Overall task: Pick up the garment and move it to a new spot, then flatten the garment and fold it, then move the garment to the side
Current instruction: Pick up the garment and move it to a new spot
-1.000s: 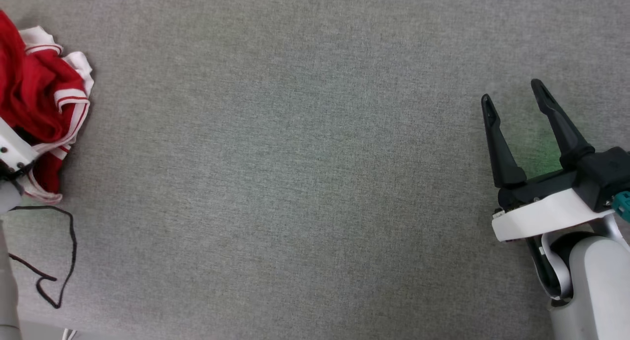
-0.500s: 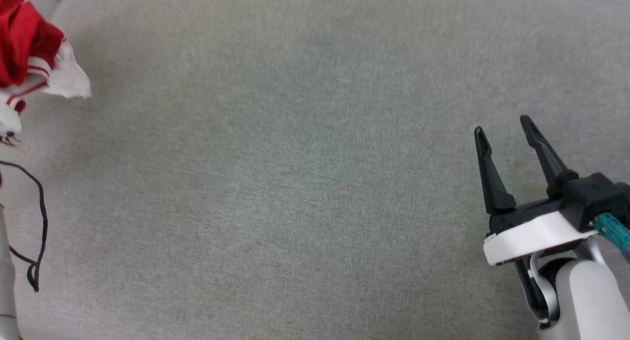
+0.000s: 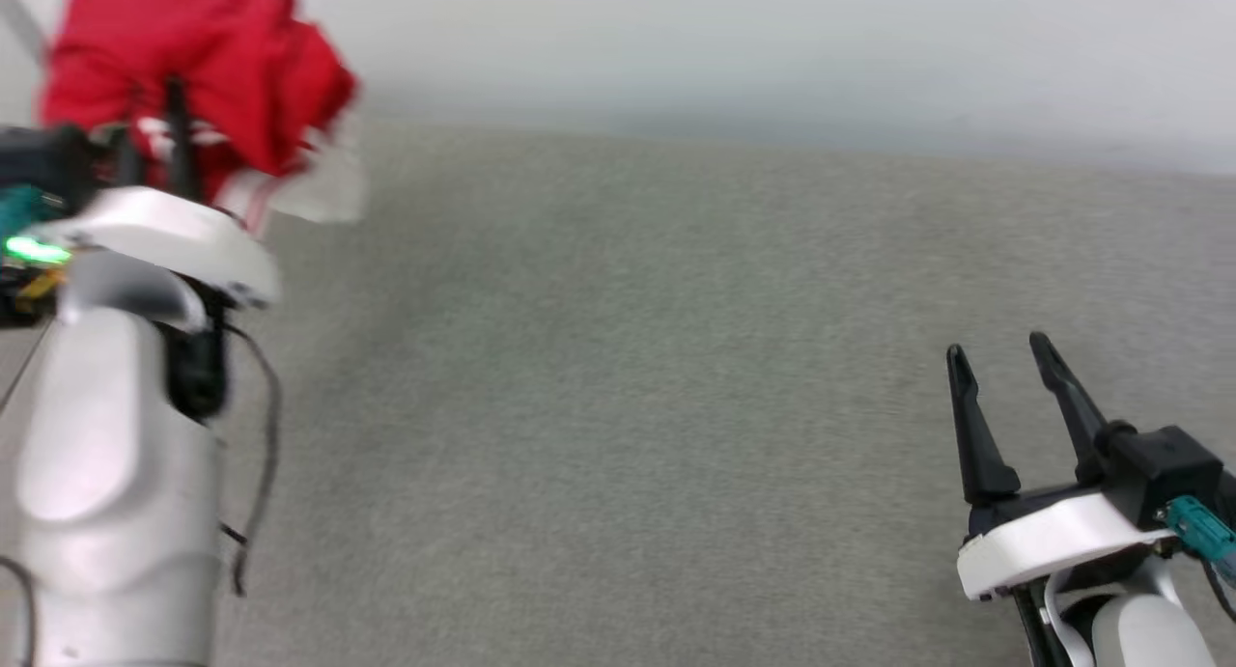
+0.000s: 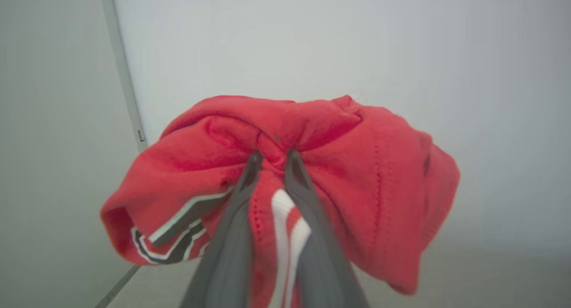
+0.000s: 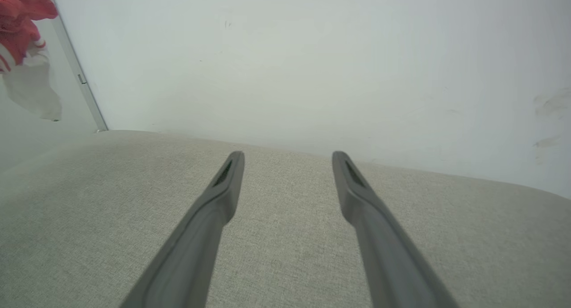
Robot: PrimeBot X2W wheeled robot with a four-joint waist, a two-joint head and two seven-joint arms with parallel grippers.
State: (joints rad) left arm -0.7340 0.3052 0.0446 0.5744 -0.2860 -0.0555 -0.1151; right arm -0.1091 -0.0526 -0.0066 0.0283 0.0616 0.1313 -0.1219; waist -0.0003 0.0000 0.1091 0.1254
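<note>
Your head view blurs the garment (image 3: 203,69) at far left and crops its top. In the left wrist view, folds hide most of its lettering (image 4: 176,248), and the bottom edge cuts off its lower part.

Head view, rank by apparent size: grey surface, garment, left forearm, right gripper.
1. grey surface, by far the largest.
2-3. left forearm and garment: they look about alike. The forearm is nearer the camera and the garment is blurred, so I am not ranking them.
4. right gripper, smallest.

You had soft, even light with faint shadows, yet motion blur smeared the garment (image 3: 193,59) and left forearm (image 3: 116,474) in your head view.
</note>
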